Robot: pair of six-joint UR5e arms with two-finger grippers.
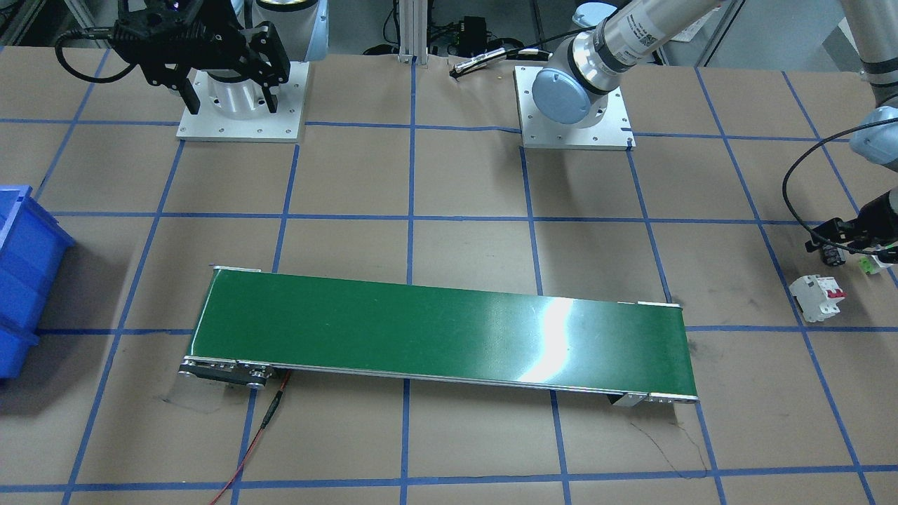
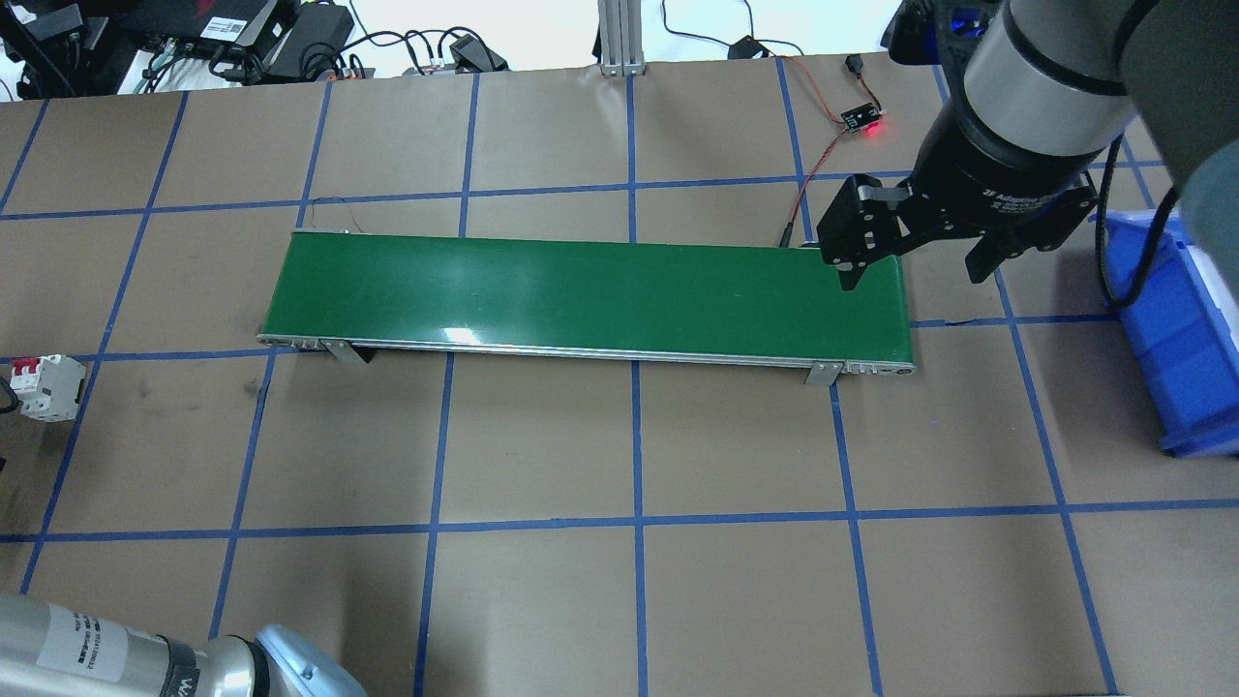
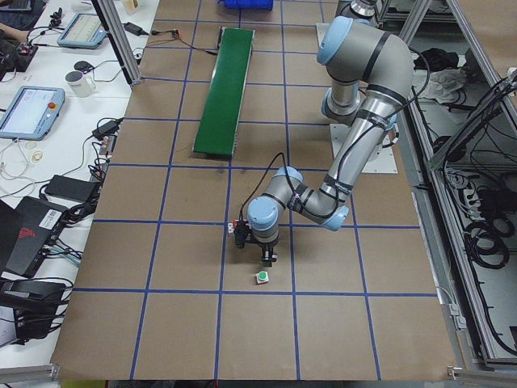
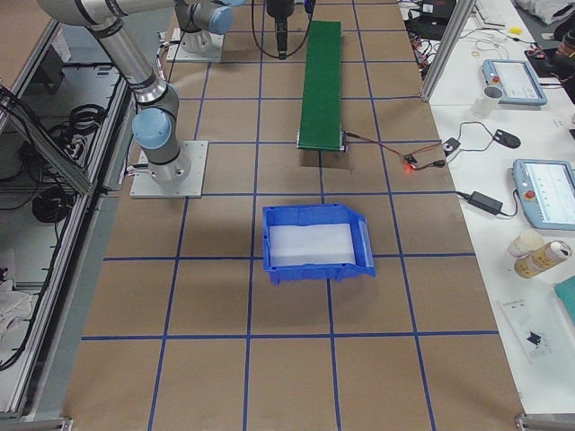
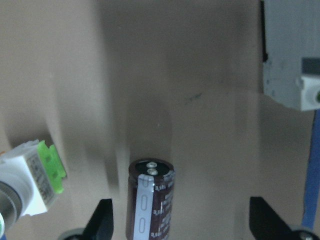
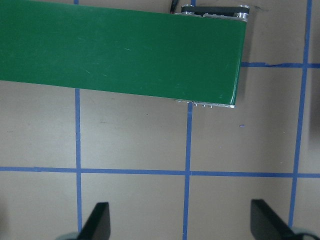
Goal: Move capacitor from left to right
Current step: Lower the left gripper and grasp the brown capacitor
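Observation:
The capacitor (image 5: 150, 202), a dark stubby cylinder with a silvery stripe, lies on the paper-covered table between the fingers of my left gripper (image 5: 182, 220). The gripper is open and low over it; the capacitor is nearer the left finger and I see no contact. In the front-facing view the left gripper (image 1: 836, 244) is at the table's far right edge, with the capacitor (image 1: 833, 255) just under it. My right gripper (image 2: 915, 266) is open and empty, hovering beside the conveyor's right end; the right wrist view (image 6: 182, 222) shows only bare table between its fingers.
A white circuit breaker with red switches (image 1: 817, 297) and a white push button with a green cap (image 5: 35, 177) lie close to the capacitor. A green conveyor belt (image 2: 581, 290) crosses the table's middle. A blue bin (image 2: 1181, 329) stands on the robot's right.

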